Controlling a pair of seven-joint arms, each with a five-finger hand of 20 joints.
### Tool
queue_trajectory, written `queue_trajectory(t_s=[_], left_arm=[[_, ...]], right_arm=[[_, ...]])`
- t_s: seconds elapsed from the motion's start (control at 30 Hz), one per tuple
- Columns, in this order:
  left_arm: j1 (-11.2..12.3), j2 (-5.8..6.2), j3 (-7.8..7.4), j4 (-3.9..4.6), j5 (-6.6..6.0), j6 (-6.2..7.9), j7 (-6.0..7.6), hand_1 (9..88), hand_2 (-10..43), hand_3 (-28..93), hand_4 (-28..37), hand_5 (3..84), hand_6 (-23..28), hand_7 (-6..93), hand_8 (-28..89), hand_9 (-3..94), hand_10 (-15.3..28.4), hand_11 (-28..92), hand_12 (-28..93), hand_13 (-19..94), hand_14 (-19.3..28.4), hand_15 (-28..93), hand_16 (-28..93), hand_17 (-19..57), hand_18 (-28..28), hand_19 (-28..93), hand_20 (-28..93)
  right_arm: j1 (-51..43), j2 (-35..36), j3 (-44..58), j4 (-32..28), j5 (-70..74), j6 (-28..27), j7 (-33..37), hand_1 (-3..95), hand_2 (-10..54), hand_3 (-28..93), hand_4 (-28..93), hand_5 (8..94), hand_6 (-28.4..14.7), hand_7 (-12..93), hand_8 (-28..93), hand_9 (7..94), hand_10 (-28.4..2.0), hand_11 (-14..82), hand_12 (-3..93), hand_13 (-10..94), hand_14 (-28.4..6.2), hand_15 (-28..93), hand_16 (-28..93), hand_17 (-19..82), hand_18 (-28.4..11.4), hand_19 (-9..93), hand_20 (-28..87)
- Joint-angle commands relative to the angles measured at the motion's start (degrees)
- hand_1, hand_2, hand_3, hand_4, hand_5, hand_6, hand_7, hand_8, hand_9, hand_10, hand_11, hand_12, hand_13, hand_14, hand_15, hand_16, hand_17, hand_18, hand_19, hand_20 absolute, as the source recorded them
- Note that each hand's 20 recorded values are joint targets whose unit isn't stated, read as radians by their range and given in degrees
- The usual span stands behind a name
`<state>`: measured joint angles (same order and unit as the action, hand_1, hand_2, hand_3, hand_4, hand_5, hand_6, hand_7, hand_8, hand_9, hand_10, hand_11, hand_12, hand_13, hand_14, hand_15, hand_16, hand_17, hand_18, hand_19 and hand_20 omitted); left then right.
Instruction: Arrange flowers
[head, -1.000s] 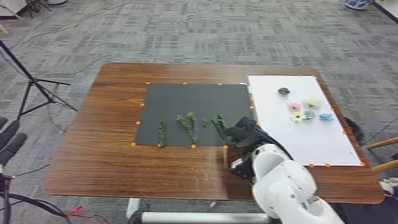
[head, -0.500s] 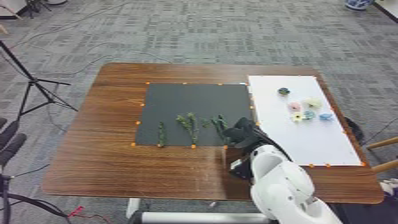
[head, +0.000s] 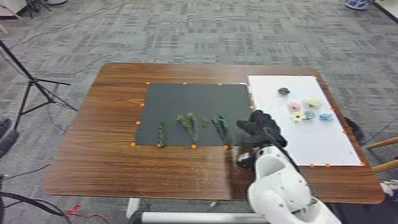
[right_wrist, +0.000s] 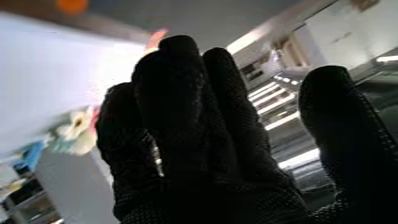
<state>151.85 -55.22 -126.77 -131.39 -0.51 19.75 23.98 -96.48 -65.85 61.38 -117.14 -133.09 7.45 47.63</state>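
Where the right robot hand (head: 262, 131) overlaps, white board (head: 324, 142) hides.

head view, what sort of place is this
Probably a robotics lab or an office room used as one: a white robot arm reaches over a brown wooden table, a thin black tripod stand is set up at the left, and grey patterned carpet covers the floor.

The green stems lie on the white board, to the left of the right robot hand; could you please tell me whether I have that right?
Not quite: in the head view the green stems lie on the dark mat, not on the white board. They are indeed to the left of the right robot hand.
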Motion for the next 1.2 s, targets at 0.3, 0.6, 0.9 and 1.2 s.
queue_trajectory(t_s=[0.3,0.6,0.9,1.2], left_arm=[[-1.6,0.52,-3.2,0.37,0.58,0.12,0.76,22.1,17.7,70,-28.3,36.6,8.6,8.4,-7,29.6,13.8,13,11,21,14.0,26,-4,-5.0,11.9,24,11],[-2.1,0.23,-3.77,0.32,0.1,0.37,2.17,22.1,17.6,70,-28.3,36.6,8.5,8.4,-7,29.7,13.8,13,11,21,14.0,26,-4,-4.9,11.8,24,11],[-2.4,0.16,-3.52,0.24,-0.2,0.47,2.33,22.1,17.7,70,-28.3,36.7,8.6,8.3,-7,29.7,13.7,13,11,21,14.1,26,-4,-4.9,11.8,24,11],[-2.5,0.23,-3.33,0.22,-0.15,0.69,2.67,22.2,17.7,70,-28.3,36.7,8.6,8.4,-7,29.7,13.7,13,11,21,14.0,25,-4,-4.9,11.8,24,11]], right_arm=[[-2.6,9.8,12.2,2.3,-7.5,3.4,-1.5,34.2,-2.0,77,-20,52.2,-12.3,16,-8,53.7,-22.6,13.6,13.6,70,-13.8,72,24,35,-28.4,90,27],[-0.2,11.4,13.0,7.3,-4.7,-0.5,-5.3,44.4,-9.4,80,-24,47.9,-11.2,9,-9,46.9,-17.7,10.4,10.0,68,-13.2,75,24,34,-27.4,88,30],[3.5,12.3,12.1,11.3,-4.4,-3.9,-8.9,50.7,-9.5,81,-28,46.3,-9.8,10,-10,45.4,-15.1,10.7,8.9,67,-11.4,76,28,33,-25.8,87,32],[5.4,12.3,12.3,13.7,-3.7,-8.3,-9.1,53.5,-9.5,80,-28,50.8,-8.2,11,-11,49.5,-14.4,10.8,8.8,69,-10.2,75,30,34,-25.2,86,33]])
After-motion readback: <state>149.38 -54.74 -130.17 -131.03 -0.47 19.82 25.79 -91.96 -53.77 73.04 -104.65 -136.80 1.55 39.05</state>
